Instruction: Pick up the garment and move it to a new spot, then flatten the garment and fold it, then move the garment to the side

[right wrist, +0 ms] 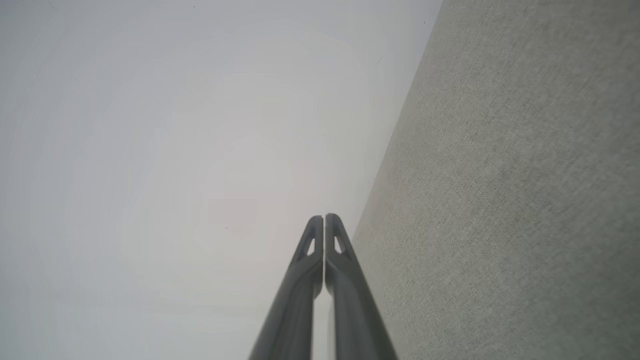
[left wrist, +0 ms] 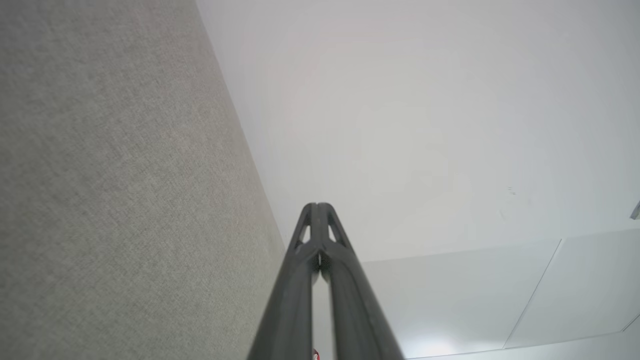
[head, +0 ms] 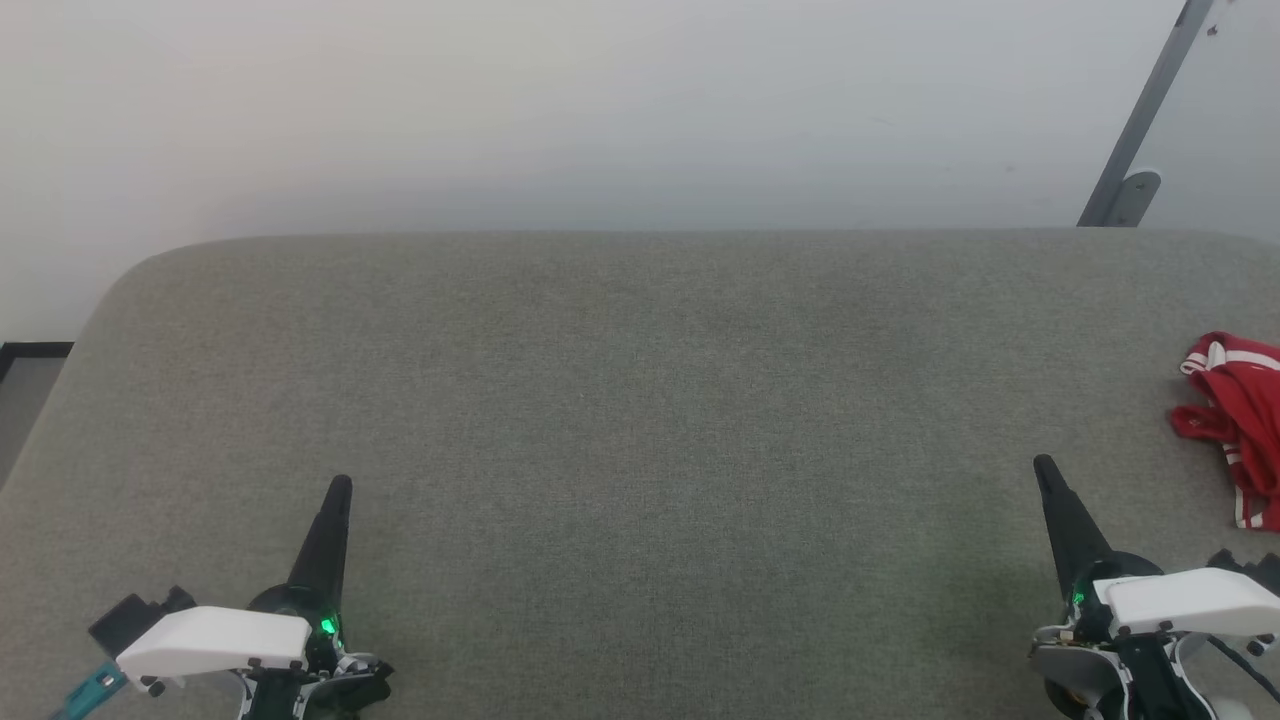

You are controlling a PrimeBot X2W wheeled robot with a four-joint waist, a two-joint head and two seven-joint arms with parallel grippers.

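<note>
Red garment point(head: 1235, 420) bunched at 3 o'clock on the counter point(head: 640, 400), not folded; left end effector point(head: 342, 484) at 7 o'clock, right end effector point(head: 1043, 463) at 5 o'clock, both pinched closed on nothing, kept low, likely to leave room.

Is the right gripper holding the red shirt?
No: the red shirt lies crumpled on the grey fabric surface near the right edge, apart from the shut, empty right gripper.

Qty: 1 garment point(head: 1238, 400), 2 end effectors point(head: 341, 487) point(head: 1044, 466), 1 padded surface point(head: 640, 430).
</note>
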